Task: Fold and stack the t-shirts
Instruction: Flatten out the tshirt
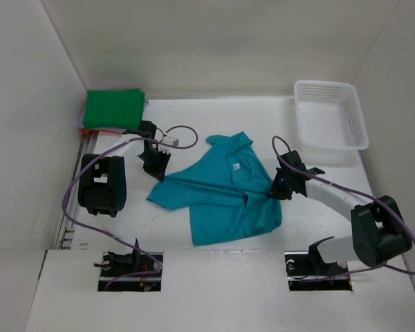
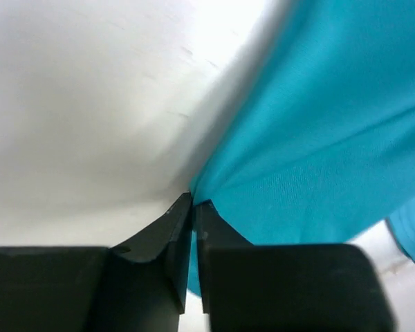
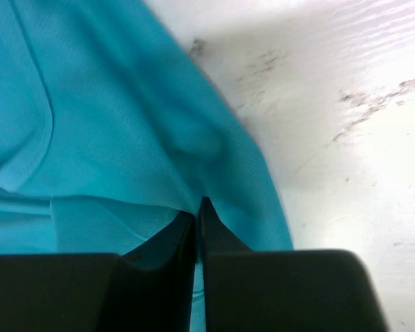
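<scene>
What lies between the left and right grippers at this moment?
The teal t-shirt spans the stretch; the left gripper and right gripper each pinch an edge. The top view shows it.

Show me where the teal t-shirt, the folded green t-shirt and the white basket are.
teal t-shirt (image 1: 225, 197): top view, middle of its body.
folded green t-shirt (image 1: 113, 108): top view, centre of its top face.
white mesh basket (image 1: 328, 117): top view, bare mesh floor.

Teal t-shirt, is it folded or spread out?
Spread out, somewhat rumpled: the teal t-shirt lies open on the table, collar and a sleeve showing.
</scene>
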